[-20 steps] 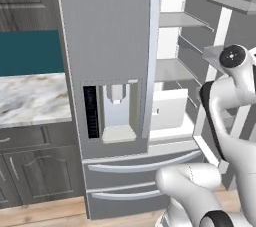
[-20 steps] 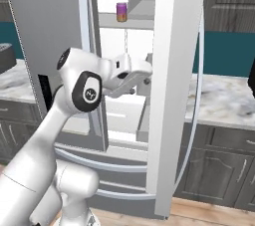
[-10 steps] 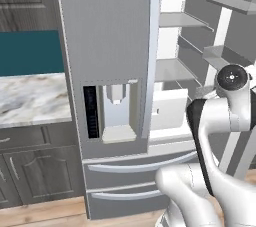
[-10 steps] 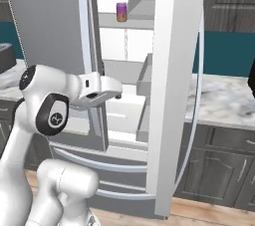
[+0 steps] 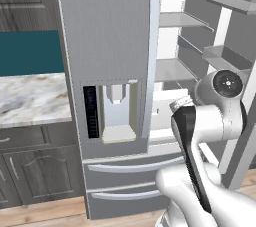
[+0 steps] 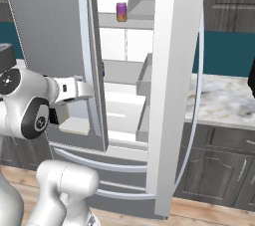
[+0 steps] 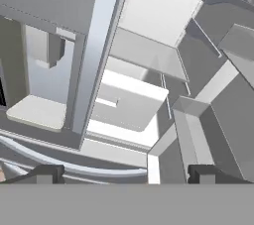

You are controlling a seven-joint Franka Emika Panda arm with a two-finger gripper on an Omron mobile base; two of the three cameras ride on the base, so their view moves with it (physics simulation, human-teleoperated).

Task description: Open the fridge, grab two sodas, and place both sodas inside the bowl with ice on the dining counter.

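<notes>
The grey steel fridge (image 5: pixel 107 46) stands straight ahead with its left door shut and its right door (image 6: pixel 172 70) swung wide open on the white shelves. One purple soda (image 6: pixel 121 12) with an orange band stands on the top shelf, well above my hand. My gripper (image 7: pixel 126 174) is open and holds nothing, its dark fingertips (image 7: pixel 47 173) spread wide. In the right base view the gripper (image 6: pixel 88 90) sits at mid-shelf height beside the left door's long handle (image 6: pixel 85 46). The bowl with ice and the dining counter are out of view.
Dark grey cabinets with marble tops flank the fridge, on the left (image 5: pixel 30 96) and on the right (image 6: pixel 224 95), under a teal wall. The open door's bins (image 6: pixel 144 78) jut into the opening. Two low drawers (image 5: pixel 130 168) sit below, above a wooden floor.
My hand has drawn back and to the left, away from the open door's inner edge toward the shut left door. The elbow has swung lower. The fridge door has stayed open.
</notes>
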